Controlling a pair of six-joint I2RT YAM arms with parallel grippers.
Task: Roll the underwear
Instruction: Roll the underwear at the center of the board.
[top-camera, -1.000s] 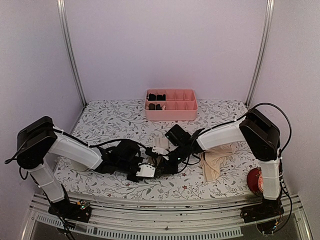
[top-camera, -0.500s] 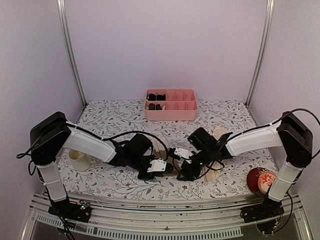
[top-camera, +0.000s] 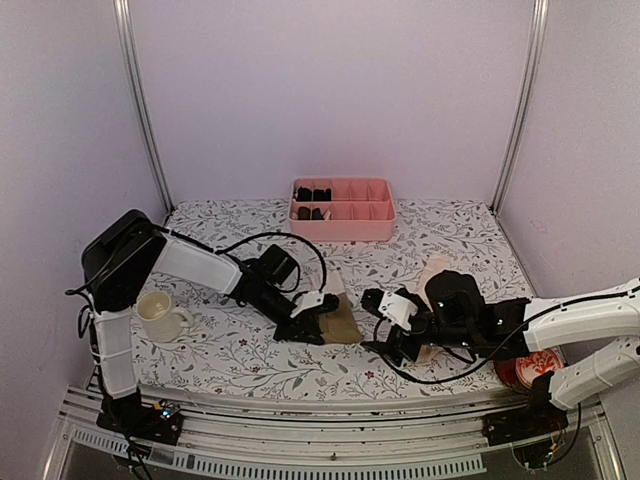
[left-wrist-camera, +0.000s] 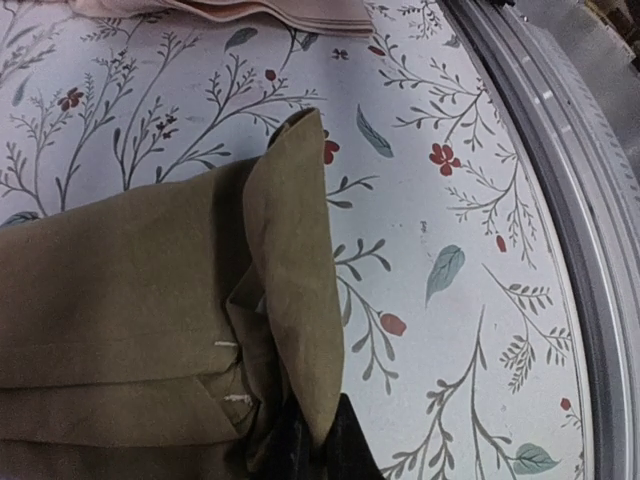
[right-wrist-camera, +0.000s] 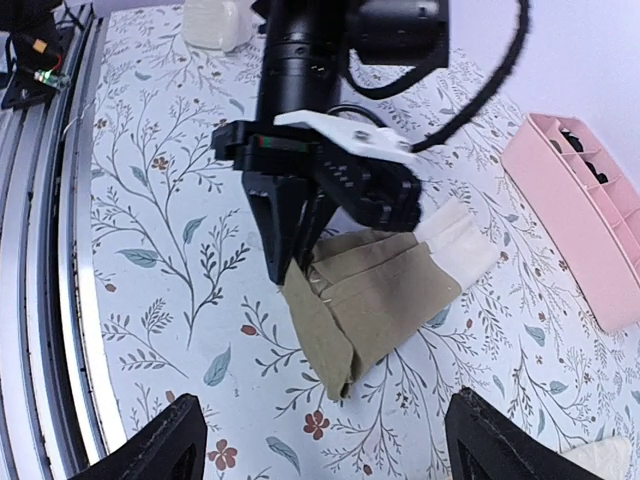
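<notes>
We find the olive-brown underwear (top-camera: 340, 322), a thin soft fabric garment, lying folded flat on the flowered tablecloth (top-camera: 230, 240) at the front middle of the table, its cream-white part (right-wrist-camera: 455, 240) turned toward the back. One edge of it is doubled over into a raised flap, and between that flap and the grey metal rail (left-wrist-camera: 570, 230) along the near table edge there is only a strip of bare cloth. The plain peach-beige underwear (top-camera: 436, 268), soft and crumpled, lies just to the right, partly hidden behind the right arm and apart from the olive piece. Behind both, a broad stretch of cloth runs open up to the pink plastic compartment tray (top-camera: 345, 232) at the back edge. A cream ceramic mug (top-camera: 160, 315) stands well apart on the left, and a red round tin (top-camera: 515, 368) sits by the front right corner. The left pincer (top-camera: 320, 325) is closed, its dark fingers (left-wrist-camera: 350, 460) pinching the near corner of the olive flap. The right pincer (right-wrist-camera: 335, 450) hangs above the cloth just right of the olive garment with its jaws spread wide, and we see it neither holding nor touching anything.
</notes>
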